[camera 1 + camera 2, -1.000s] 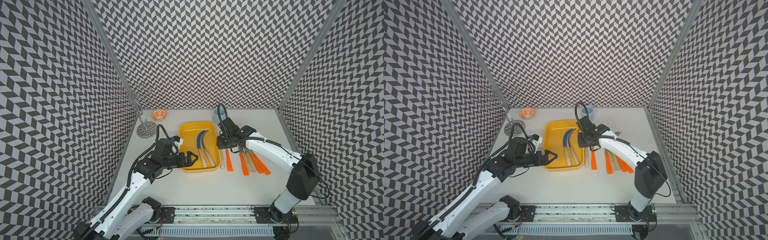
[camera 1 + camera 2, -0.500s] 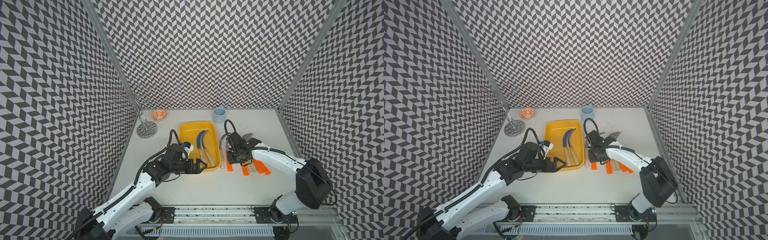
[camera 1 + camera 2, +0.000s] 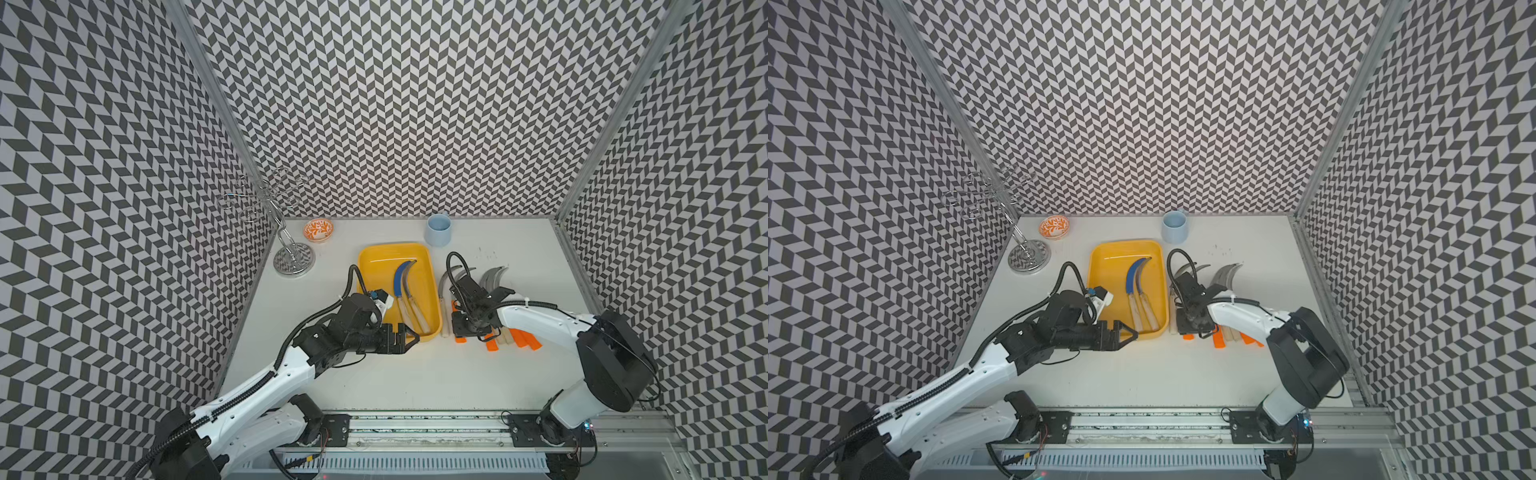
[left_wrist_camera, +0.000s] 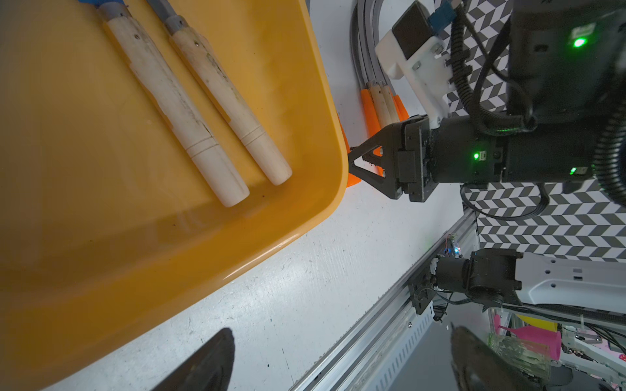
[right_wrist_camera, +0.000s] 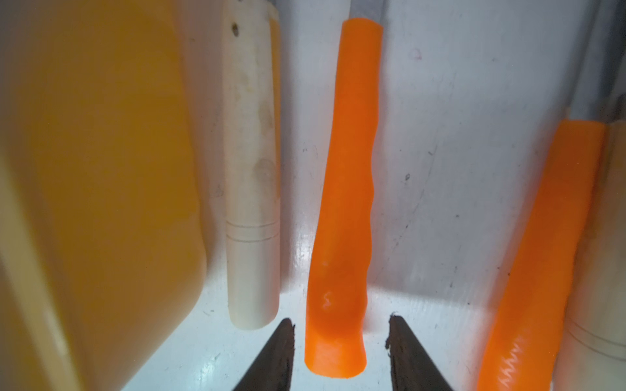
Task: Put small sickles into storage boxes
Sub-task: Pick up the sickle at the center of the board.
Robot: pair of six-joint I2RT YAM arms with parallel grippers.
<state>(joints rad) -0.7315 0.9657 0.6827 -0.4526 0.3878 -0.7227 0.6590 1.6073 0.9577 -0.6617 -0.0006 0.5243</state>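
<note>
We note the right pincer (image 5: 340, 320) has swung forward onto the orange-handled sickle (image 5: 345, 189) beside the yellow tray (image 3: 374, 257): jaws open astride the handle, grasp likely next. Left pincer (image 3: 409, 337) open, empty. Two sickles (image 3: 405, 286) stowed.

Beside the yellow tray (image 3: 376, 274), the right arm (image 3: 540, 320) hides much of the orange handles (image 3: 524, 338); the right wrist view shows that tray blurred, cut off.
</note>
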